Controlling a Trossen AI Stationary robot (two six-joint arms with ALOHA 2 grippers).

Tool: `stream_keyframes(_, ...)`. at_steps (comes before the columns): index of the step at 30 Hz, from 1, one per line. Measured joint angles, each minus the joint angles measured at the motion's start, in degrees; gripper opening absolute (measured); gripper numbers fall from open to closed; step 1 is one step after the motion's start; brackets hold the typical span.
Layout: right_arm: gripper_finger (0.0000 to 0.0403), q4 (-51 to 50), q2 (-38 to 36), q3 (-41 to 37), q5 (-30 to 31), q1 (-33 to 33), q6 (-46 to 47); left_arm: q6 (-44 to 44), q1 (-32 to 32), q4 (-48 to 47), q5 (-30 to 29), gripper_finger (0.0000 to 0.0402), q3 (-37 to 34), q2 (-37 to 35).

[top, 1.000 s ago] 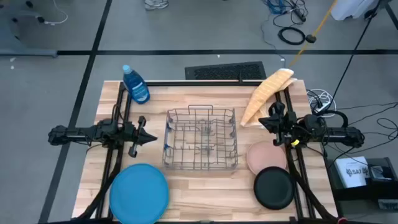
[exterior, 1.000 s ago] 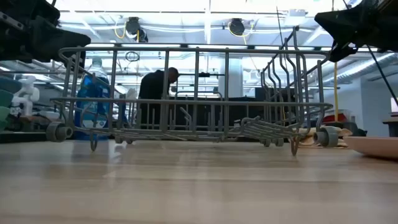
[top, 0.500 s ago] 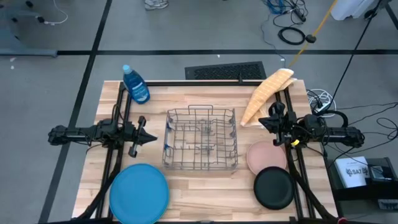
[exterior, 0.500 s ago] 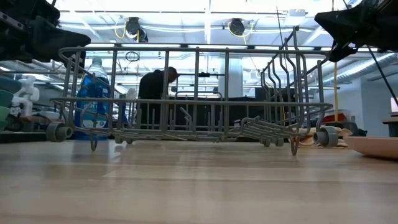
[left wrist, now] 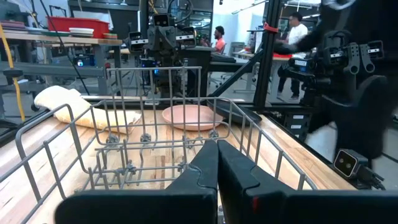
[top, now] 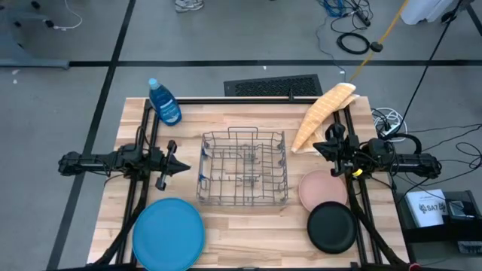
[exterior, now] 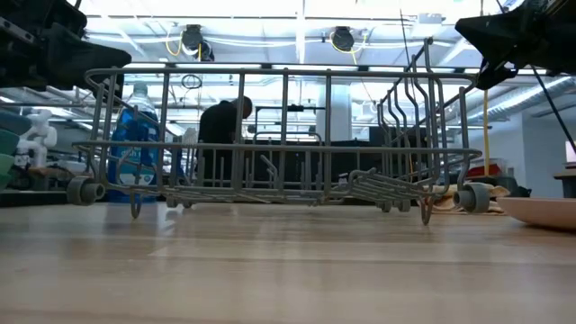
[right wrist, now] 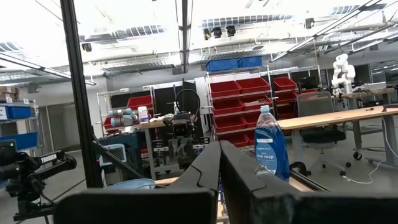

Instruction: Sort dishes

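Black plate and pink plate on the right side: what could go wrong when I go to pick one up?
1. The black plate overlaps the pink plate's near edge, so pulling the pink one first may drag or tip the black one.
2. The pink one lies flat on the table, leaving little edge to grip; the right tool is shut and must open first.
3. The rack stands close beside the pink plate.

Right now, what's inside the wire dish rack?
No dishes show inside the wire rack; only bare table shows through its wires. The pink plate, black plate and blue plate lie outside it.
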Motion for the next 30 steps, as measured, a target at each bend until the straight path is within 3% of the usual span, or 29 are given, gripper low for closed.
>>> stream_keyframes(20, 0.0006, 0.0, 0.0, 0.0, 0.0, 0.0, -0.1, 0.0, 0.0, 0.0, 0.0, 0.0, 0.0, 0.0)
stream_keyframes(24, 0.0006, 0.4, 0.0, 0.0, 1.1, 0.0, -13.6, 0.0, 0.0, 0.0, 0.0, 0.0, 0.0, 0.0)
stream_keyframes(27, 0.0006, 7.6, 0.0, -0.1, -0.1, 0.0, -8.9, 1.6, 0.0, 0.1, -0.3, 0.0, 0.0, 0.0)
stream_keyframes(30, 0.0006, 18.0, 0.1, 0.0, 2.1, 0.0, -0.1, 12.1, 0.0, 2.5, -3.1, 0.0, 0.0, 0.0)
